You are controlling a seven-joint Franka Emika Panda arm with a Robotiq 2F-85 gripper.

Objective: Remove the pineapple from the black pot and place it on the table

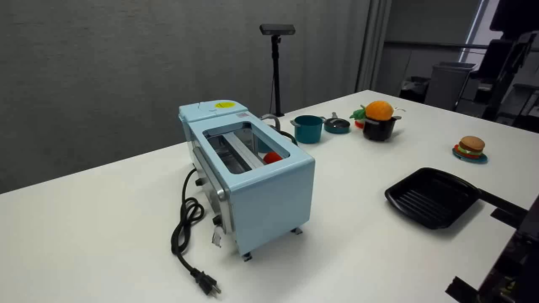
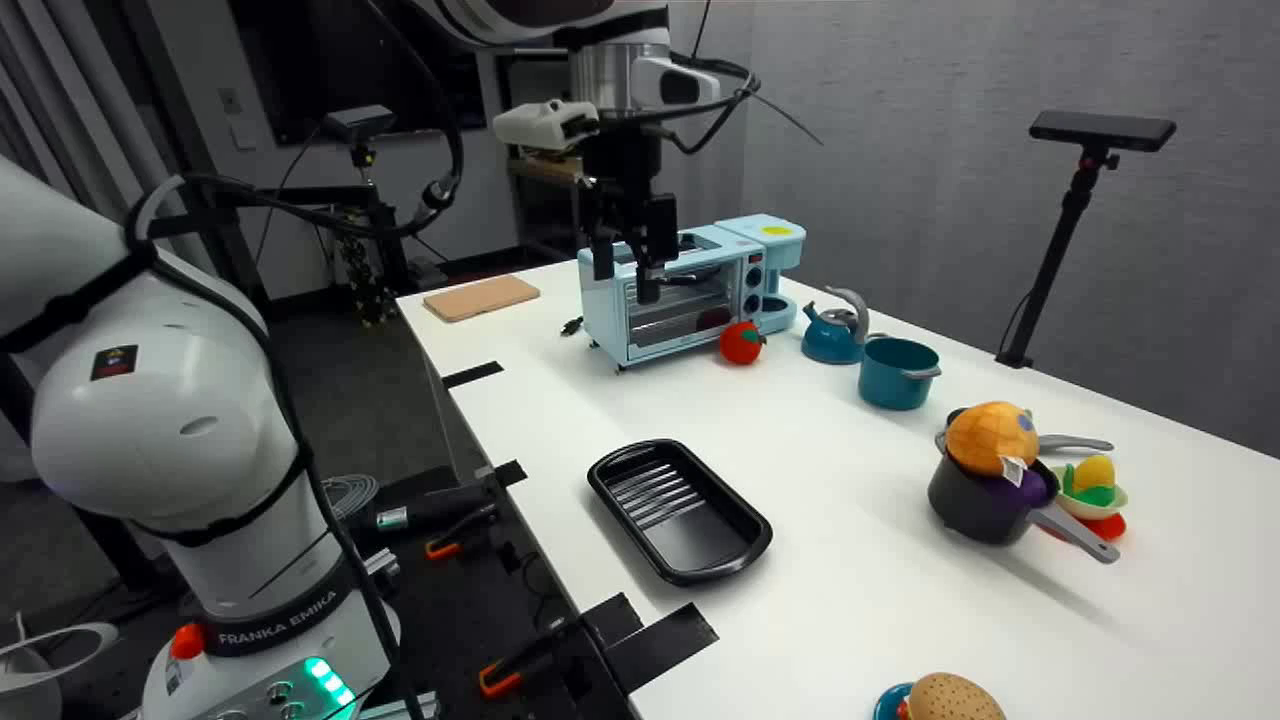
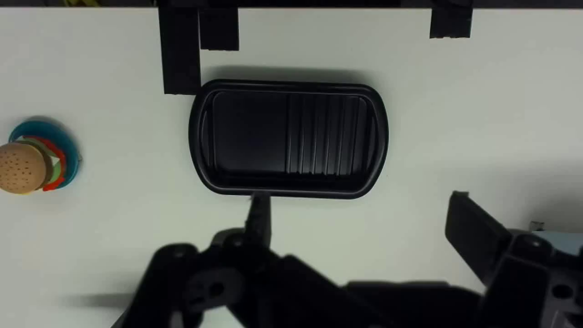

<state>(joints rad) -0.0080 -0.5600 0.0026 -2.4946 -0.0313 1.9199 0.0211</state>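
The pineapple [image 1: 379, 110] is an orange-yellow rounded toy sitting on top of the black pot [image 1: 377, 130]. In an exterior view the pineapple [image 2: 992, 437] rises above the rim of the pot [image 2: 972, 508], with something purple under it inside. The pot stands on the white table [image 2: 820, 630]. My gripper [image 2: 625, 278] is open and empty, pointing down above the table, in front of the toaster in that view and well away from the pot. In the wrist view its fingers [image 3: 360, 196] are wide apart over bare table. The pineapple and pot are out of the wrist view.
A black grill pan [image 3: 288, 141] lies near the table edge, beyond the fingertips. A burger toy [image 3: 23, 168] sits on a teal plate. A light-blue toaster [image 2: 610, 300], tomato [image 2: 741, 343], teal kettle [image 2: 832, 338] and teal pot [image 2: 898, 378] stand along the back. A bowl [image 2: 1112, 497] touches the pot's surroundings.
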